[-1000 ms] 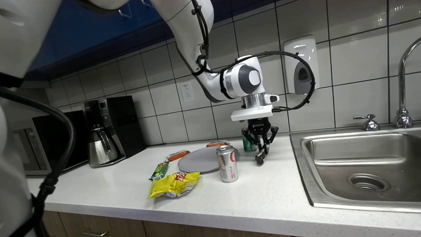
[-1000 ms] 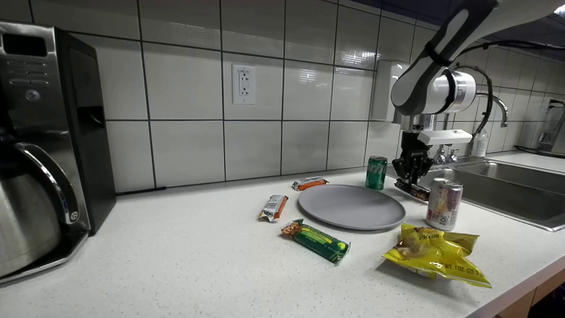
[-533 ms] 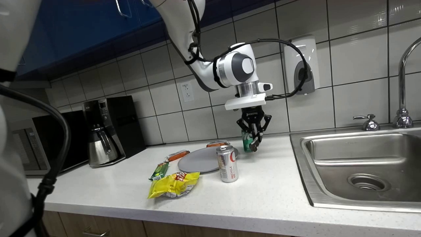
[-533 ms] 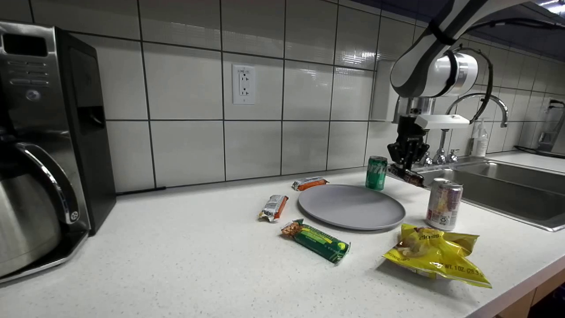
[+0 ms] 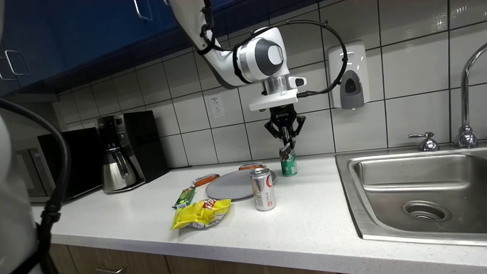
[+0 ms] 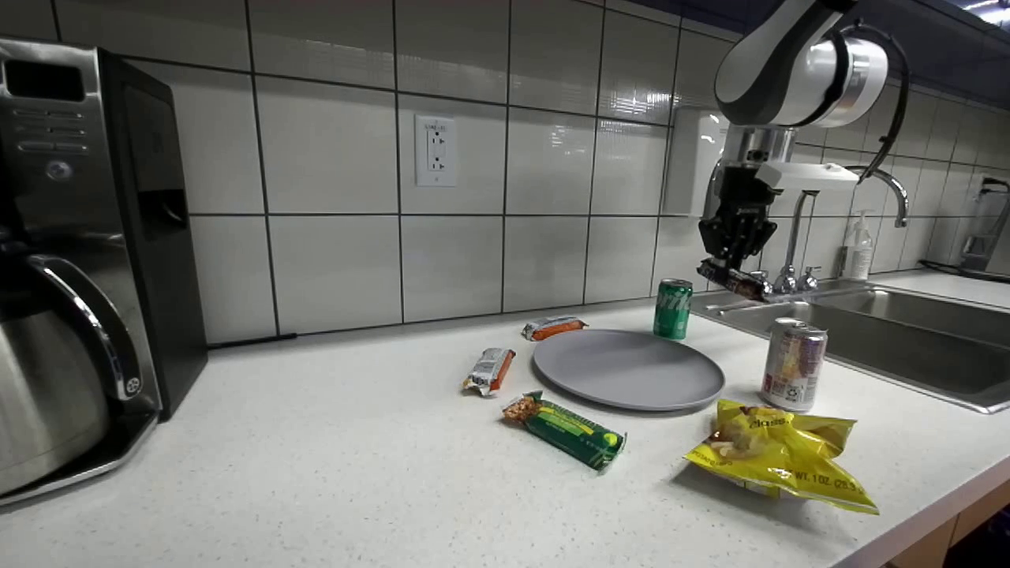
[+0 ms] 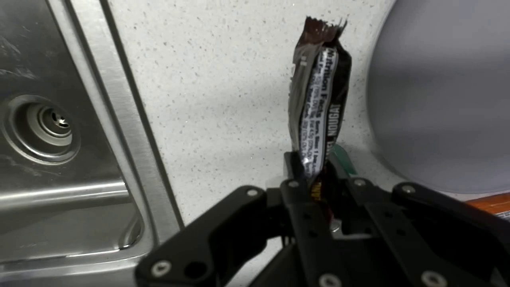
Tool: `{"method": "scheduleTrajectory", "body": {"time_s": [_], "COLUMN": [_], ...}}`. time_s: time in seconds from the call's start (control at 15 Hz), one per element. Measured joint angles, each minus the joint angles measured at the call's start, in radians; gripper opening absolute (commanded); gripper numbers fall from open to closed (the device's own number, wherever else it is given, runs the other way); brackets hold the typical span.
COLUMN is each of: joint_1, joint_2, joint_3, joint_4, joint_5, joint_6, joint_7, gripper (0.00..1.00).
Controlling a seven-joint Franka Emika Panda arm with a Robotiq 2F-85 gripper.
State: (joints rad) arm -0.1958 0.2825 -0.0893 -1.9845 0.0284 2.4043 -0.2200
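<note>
The bar (image 7: 318,101) is held tilted above the worktop (image 7: 223,99), the jaws clamped around it, its free end toward the top of the wrist view. The step in hand looks like carrying; the next move likely calls for a firm grip and a path clear of the green can (image 5: 290,167). Bar and can overlap right of centre in an exterior view, so their gap is hard to judge there. Only the wrist view makes the label (image 7: 315,115) readable; both exterior views show the chip bag (image 6: 777,457) and silver can (image 6: 793,364), which it misses.
</note>
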Motion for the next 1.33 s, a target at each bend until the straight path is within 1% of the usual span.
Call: {"method": "scheduleTrajectory", "body": {"time_s": [0.27, 0.47, 0.93, 1.33], "joint_1": [0.019, 0.042, 0.092, 0.117], "joint_2": [-0.062, -0.08, -0.074, -0.032], "joint_3": [0.001, 0.003, 0.031, 0.062], "joint_4": [-0.052, -0.075, -0.088, -0.089], "joint_5": [0.0, 0.0, 0.004, 0.022], "joint_6": [0.0, 0.001, 0.001, 0.006], "joint_7": [0.0, 0.0, 0.0, 0.0], "gripper": [0.05, 0.05, 0.05, 0.05]}}
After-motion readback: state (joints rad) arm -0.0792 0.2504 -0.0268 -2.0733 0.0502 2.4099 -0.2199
